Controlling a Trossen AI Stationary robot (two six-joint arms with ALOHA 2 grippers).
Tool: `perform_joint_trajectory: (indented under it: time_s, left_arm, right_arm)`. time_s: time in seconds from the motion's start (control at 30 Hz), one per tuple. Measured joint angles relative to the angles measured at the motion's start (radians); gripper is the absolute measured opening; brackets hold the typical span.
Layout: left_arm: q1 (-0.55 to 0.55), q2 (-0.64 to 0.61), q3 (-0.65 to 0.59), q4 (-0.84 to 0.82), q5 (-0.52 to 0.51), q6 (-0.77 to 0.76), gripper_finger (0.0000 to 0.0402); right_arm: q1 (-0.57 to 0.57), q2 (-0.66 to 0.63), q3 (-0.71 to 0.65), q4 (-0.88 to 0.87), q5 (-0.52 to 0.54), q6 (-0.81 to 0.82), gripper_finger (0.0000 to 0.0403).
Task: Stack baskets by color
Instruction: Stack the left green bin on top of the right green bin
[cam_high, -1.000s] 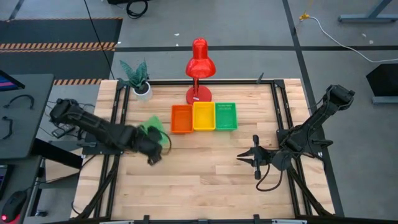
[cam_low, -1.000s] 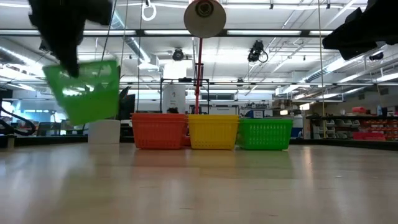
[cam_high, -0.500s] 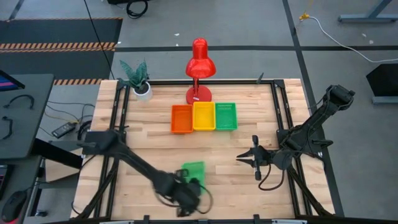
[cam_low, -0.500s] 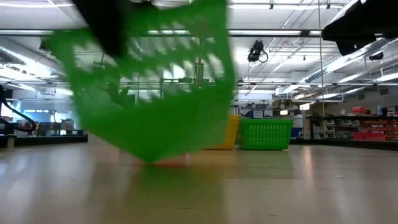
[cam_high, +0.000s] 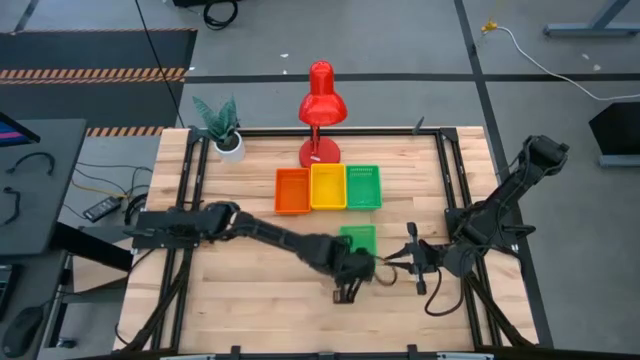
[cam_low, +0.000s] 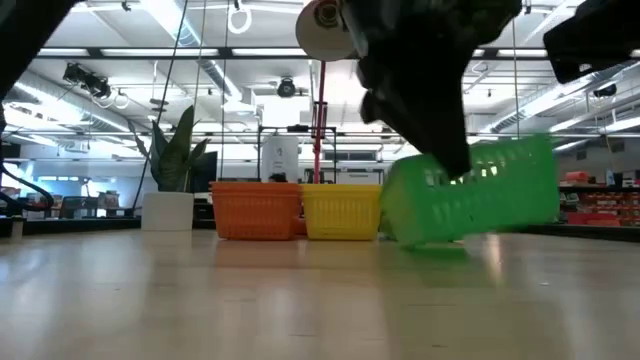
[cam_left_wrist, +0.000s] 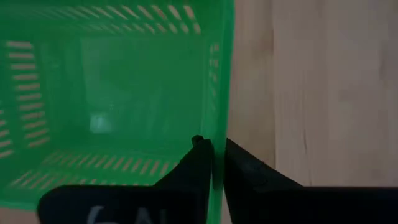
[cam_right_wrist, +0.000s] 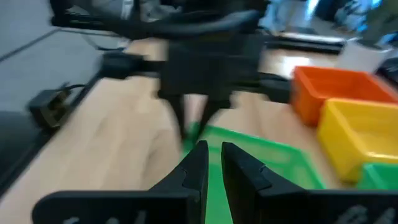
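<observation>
An orange basket (cam_high: 292, 190), a yellow basket (cam_high: 327, 187) and a green basket (cam_high: 363, 186) stand side by side on the table at the far middle. Nearer than that row, another green basket (cam_high: 358, 240) hangs tilted from my left gripper (cam_left_wrist: 211, 146), which is shut on its wall. The low view shows this basket (cam_low: 470, 200) with one end low, close to the table top. Just right of it my right gripper (cam_right_wrist: 213, 149) points at it with a narrow gap between its fingers and nothing in them. My left gripper pinches a side wall of the green basket at its rim (cam_left_wrist: 217, 134), close to a corner, with one finger inside and one outside. The fingers come slanting down from above. The basket hangs tilted; I cannot tell whether its low end (cam_low: 400, 238) touches the table.
A red desk lamp (cam_high: 320, 110) stands behind the basket row, and a potted plant (cam_high: 222, 125) at the far left corner. Bare wood (cam_high: 230, 300) lies along the table's left and near parts. My right arm (cam_high: 500, 205) reaches in from the right edge.
My left gripper has swung the green basket from the table's left side, past the near edge, to right of the middle, in front of the basket row. It has rolled and sunk a little on the way. The basket stays in its hold, tilted.
</observation>
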Motion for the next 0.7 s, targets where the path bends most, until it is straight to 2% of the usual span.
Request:
perform_joint_trajectory:
  time_s: [0.07,0.23,0.4,0.57,0.7]
  left_arm:
    - [0.027,0.000,0.000,0.030,0.038,0.023,0.0053]
    - [0.061,0.000,-0.001,0.088,0.047,0.030,0.0087]
    - [0.065,-0.002,0.033,0.067,0.048,-0.009,0.0122]
    - [0.010,-0.029,0.116,-0.056,0.029,-0.040,0.0134]
    - [-0.078,-0.054,0.103,-0.070,0.011,0.082,0.0127]
  right_arm:
    - [0.014,-0.002,0.000,-0.015,-0.027,0.034,0.0050]
    - [0.035,-0.002,0.000,-0.059,-0.136,0.162,0.0050]
    - [0.035,0.026,0.000,-0.065,-0.154,0.264,0.0050]
    - [0.017,0.088,0.000,0.019,-0.160,0.268,0.0058]
    - [-0.013,0.162,0.014,0.104,-0.204,0.262,0.0076]
